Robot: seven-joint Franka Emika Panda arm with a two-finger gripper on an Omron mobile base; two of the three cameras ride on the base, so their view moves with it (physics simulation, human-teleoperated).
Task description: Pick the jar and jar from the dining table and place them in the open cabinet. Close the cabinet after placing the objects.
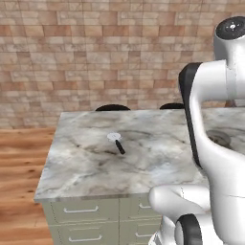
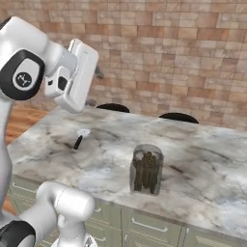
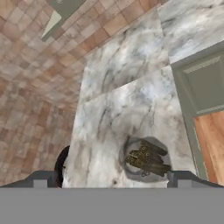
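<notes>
On the dining table [image 2: 202,159], clear stick-filled jar [image 2: 146,169]

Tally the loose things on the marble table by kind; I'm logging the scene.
Clear glass jar holding dark brown sticks: 1
Small white-headed, black-handled utensil: 1
Total: 2

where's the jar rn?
The jar stands upright on the dining table near its front edge, right of the small utensil in the right base view. In the hand view it sits beyond the open fingertips.
</notes>
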